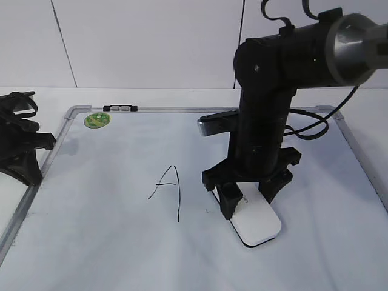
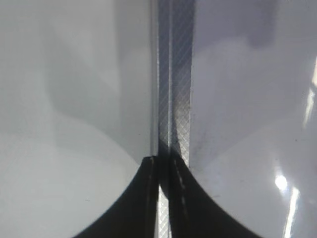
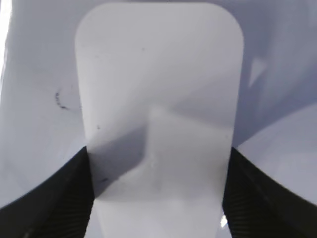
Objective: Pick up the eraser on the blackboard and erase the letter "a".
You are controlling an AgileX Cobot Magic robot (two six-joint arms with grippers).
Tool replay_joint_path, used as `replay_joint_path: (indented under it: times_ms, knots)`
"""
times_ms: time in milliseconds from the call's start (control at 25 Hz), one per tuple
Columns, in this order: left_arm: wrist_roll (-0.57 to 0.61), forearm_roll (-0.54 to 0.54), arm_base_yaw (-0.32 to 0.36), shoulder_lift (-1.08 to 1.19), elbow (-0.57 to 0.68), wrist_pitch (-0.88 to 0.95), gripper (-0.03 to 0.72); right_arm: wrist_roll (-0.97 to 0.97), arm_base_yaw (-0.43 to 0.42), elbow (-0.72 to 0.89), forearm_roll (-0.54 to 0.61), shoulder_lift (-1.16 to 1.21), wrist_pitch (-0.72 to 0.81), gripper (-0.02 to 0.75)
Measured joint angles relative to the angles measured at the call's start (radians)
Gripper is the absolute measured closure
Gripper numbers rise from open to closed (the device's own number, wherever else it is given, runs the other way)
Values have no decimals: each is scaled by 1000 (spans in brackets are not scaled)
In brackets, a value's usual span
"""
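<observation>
The white eraser lies flat on the blackboard, right of centre. My right gripper is shut on its middle, one finger on each long side. In the right wrist view the eraser fills the middle between the jaws. Of the letter "a" only a faint black trace shows just left of the eraser; it also shows in the right wrist view. My left gripper is shut and empty at the board's left edge, its jaws over the grey frame.
A taller capital "A" is drawn left of the eraser. A round green sticker and a small black-and-white clip sit at the board's far left corner. The right arm's cable loops over the board's far right corner.
</observation>
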Motion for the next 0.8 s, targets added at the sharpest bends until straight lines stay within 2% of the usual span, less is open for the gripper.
replay_joint_path:
  times_ms: [280,640,800]
  knots:
    - [0,0,0,0,0,0,672,1,-22,0,12,0,6,197]
    - [0,0,0,0,0,0,672,-2,70,0,-5,0,14,197]
    - [0,0,0,0,0,0,672,-2,85,0,-3,0,19,197]
